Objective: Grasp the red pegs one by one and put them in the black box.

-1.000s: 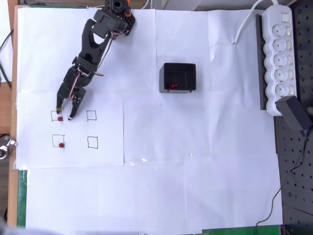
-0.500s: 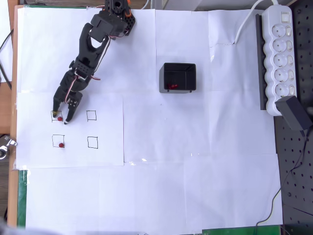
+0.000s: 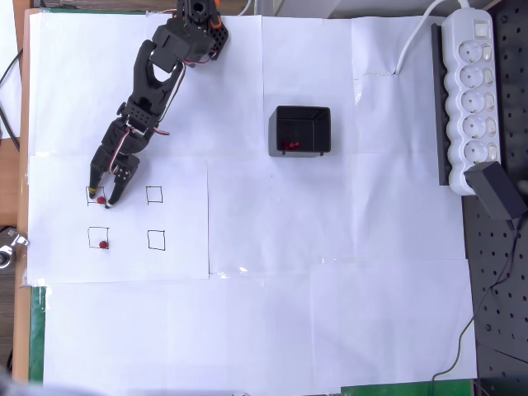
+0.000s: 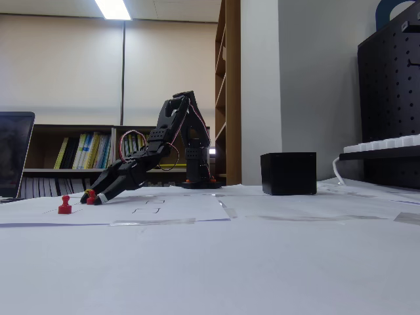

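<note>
- The gripper [image 3: 101, 196] is reaching down to the paper, its fingers narrowly parted around one red peg [image 3: 101, 200], contact unclear.
- A second red peg [image 3: 102, 244] is sitting in the drawn square just below.
- Two more pegs [image 3: 289, 146] are lying inside the black box [image 3: 302, 112], well to the right.
</note>
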Controlling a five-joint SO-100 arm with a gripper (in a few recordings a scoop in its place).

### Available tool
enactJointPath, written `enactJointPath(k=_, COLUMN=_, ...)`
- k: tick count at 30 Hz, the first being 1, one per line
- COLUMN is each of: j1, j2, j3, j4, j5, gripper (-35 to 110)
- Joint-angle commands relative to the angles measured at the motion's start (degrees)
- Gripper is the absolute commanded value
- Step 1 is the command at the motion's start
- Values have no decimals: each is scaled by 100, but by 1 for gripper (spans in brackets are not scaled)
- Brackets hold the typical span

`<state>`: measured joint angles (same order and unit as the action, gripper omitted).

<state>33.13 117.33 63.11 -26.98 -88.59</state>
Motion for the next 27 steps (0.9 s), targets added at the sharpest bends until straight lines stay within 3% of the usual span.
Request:
enactJointPath(k=1, j1=149, j2=35, j3=413, j4=-79, j5=-149, gripper=6)
enactJointPath(k=10, j1=141, j2=-44, j3=527, j4=519, j5=-53, gripper=0)
enactJointPath(k=11, j1=105, j2=-281, j3=650, j4=1248, j5=79, gripper=0)
enactJointPath(k=14, j1=0, j2=-1301, j3=1837, j4=6047, j5=1020, gripper=0)
enactJointPath(k=17, j1=-299, j2=-2153, j3=2276, j4=8464, j5=1512, gripper=0)
enactJointPath(k=22, j1=-1916, j2=-2883, j3=4509, j4=12876, j5=475, gripper=0)
enactJointPath(k=27, j1=-4676, j2=-4113, j3=5203, j4=13034, j5=-1863, gripper=0)
